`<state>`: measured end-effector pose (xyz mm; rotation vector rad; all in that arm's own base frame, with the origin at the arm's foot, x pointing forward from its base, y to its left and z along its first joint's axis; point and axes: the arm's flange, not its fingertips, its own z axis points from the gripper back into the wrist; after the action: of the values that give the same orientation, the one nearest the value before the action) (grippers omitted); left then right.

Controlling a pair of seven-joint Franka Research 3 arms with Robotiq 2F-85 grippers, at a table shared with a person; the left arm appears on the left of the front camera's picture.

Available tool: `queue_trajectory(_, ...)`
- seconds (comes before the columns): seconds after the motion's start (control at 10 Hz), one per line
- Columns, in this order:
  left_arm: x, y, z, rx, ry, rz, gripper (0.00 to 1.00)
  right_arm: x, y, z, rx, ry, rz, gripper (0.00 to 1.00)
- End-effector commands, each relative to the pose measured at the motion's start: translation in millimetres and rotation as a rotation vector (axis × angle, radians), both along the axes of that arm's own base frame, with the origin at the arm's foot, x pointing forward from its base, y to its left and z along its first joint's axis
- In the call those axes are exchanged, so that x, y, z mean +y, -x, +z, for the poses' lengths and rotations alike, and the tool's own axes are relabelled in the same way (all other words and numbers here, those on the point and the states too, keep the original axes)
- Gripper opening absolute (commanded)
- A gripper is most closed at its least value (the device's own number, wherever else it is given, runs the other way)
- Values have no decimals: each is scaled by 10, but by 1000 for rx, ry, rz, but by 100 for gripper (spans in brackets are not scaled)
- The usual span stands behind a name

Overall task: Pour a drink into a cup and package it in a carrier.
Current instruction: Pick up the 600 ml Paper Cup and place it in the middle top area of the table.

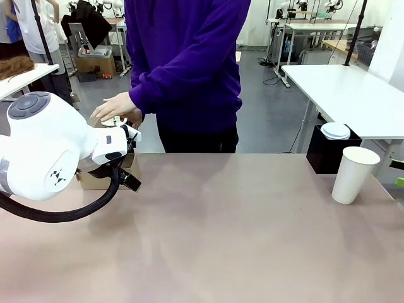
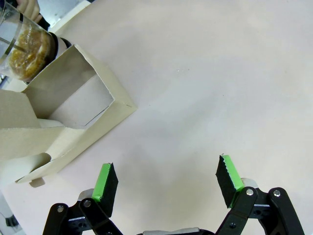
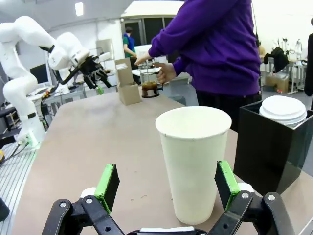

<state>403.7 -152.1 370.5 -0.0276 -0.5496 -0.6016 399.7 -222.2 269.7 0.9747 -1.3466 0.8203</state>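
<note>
We see the cup (image 3: 194, 161) standing upright just ahead of our right tool (image 3: 166, 177) (jaws spread wide, holding nothing), well apart from the left tool (image 2: 165, 166), equally spread.

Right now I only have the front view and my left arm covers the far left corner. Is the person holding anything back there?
Observer: Yes, a hand holds a glass jug with dark drink in its bottom, next to the carrier.
Operator: Is my left claw open?
Observer: The left claw is open above bare table, with the carrier off to one side.
Operator: And the right one?
Observer: The right claw is open, and the cup stands just ahead of it, not gripped.
</note>
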Motion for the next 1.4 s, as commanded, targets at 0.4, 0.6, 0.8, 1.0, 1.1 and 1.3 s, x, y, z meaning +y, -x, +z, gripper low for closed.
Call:
queue_trajectory(0.4,5,1,1,0,1,0,100,444,-160,-194,-21,30,-87,100)
queue_trajectory(0.6,5,1,1,0,1,0,100,505,-225,-238,-23,34,-120,100)
queue_trajectory(0.8,5,1,1,0,1,0,100,549,-305,-253,-24,40,-138,100)
queue_trajectory(1.0,5,1,1,0,1,0,100,605,-413,-272,-5,47,-132,100)
queue_trajectory(1.1,5,1,1,0,1,0,100,643,-472,-276,8,49,-130,100)
queue_trajectory(1.3,5,1,1,0,1,0,100,724,-583,-295,23,49,-123,100)
